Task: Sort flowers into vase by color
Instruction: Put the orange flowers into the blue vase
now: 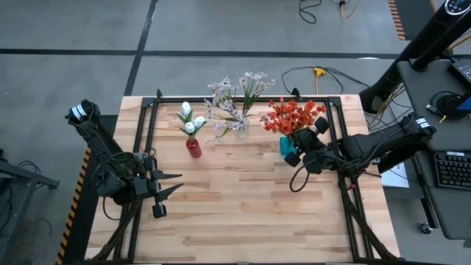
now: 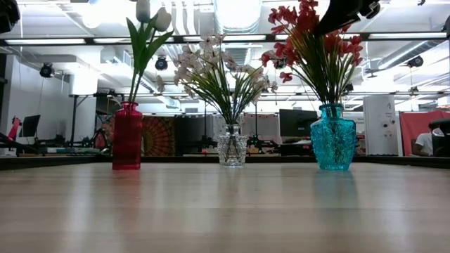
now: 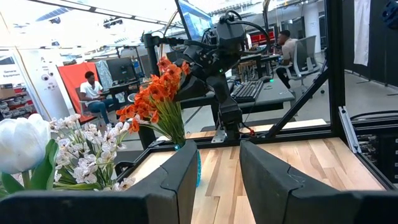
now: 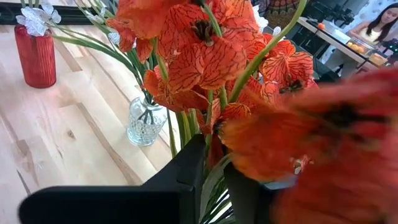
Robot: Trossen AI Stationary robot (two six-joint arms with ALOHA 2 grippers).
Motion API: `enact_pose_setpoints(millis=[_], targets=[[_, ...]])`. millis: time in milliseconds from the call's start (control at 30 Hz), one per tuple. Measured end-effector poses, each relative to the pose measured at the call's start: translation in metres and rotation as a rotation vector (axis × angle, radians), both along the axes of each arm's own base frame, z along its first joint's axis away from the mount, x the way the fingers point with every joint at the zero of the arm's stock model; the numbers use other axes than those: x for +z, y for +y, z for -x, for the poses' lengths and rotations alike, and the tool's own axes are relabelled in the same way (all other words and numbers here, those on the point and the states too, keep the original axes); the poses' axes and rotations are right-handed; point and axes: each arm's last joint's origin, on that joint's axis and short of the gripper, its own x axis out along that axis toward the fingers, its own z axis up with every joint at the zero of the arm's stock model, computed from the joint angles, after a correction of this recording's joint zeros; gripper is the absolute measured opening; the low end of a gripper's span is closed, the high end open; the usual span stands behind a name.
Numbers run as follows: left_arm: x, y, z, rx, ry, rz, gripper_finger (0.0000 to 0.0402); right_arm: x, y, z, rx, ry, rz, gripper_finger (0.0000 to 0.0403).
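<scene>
Three vases stand in a row near the table's far edge. A red vase [image 1: 193,147] [image 2: 127,135] holds white tulip buds [image 2: 152,15]. A clear glass vase [image 1: 241,126] [image 2: 232,145] holds pale pink-white sprays [image 2: 211,67]. A teal vase [image 1: 285,145] [image 2: 332,137] holds orange-red blooms [image 1: 292,114] [image 2: 309,35]. My right gripper [image 1: 299,149] [image 4: 214,171] is in among the orange-red blooms over the teal vase, shut on green stalks. My left gripper [image 1: 175,183] [image 3: 217,155] hangs open over the table's left part, touching nothing. My right gripper pinches green stalks [image 4: 216,179] of the orange-red flowers between its two fingers, just below the blooms. It comes from the table's right, slanting down. The flowers stand upright over the teal vase. The blooms hide how many stalks it has and where their lower ends sit.
Black frame rails [image 1: 151,125] run along the table's left, far and right sides. A dark cable loop [image 1: 298,180] hangs from the right arm. Bare wood [image 1: 243,213] spreads over the near half. People sit at desks [image 3: 93,90] beyond the table.
</scene>
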Motion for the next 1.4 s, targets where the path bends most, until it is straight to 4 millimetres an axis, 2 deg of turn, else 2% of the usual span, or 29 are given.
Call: enact_pose_setpoints(millis=[333, 667, 867, 1100, 1200, 1400], targets=[[0.000, 0.000, 0.000, 0.000, 0.000, 0.000, 0.0105, 0.002, 0.000, 0.000, 0.002, 0.003, 0.001, 0.0125], [0.000, 0.000, 0.000, -0.001, -0.002, 0.008, 0.0105, 0.028, 0.001, 0.002, 0.053, -0.021, -0.086, 0.0205], [-0.003, -0.003, -0.002, -0.001, 0.006, -0.002, 0.0105, 0.046, 0.000, 0.008, 0.065, -0.028, -0.157, 0.0216], [0.007, -0.016, -0.016, 0.018, 0.014, -0.024, 0.0105, 0.062, -0.001, 0.018, 0.072, -0.017, -0.264, 0.0215], [0.008, -0.020, -0.025, 0.028, 0.024, -0.040, 0.0105, 0.069, -0.001, 0.020, 0.095, -0.023, -0.300, 0.0215], [0.009, -0.021, -0.053, -0.058, 0.058, -0.051, 0.0105, 0.082, -0.002, 0.027, 0.116, -0.005, -0.342, 0.0215]])
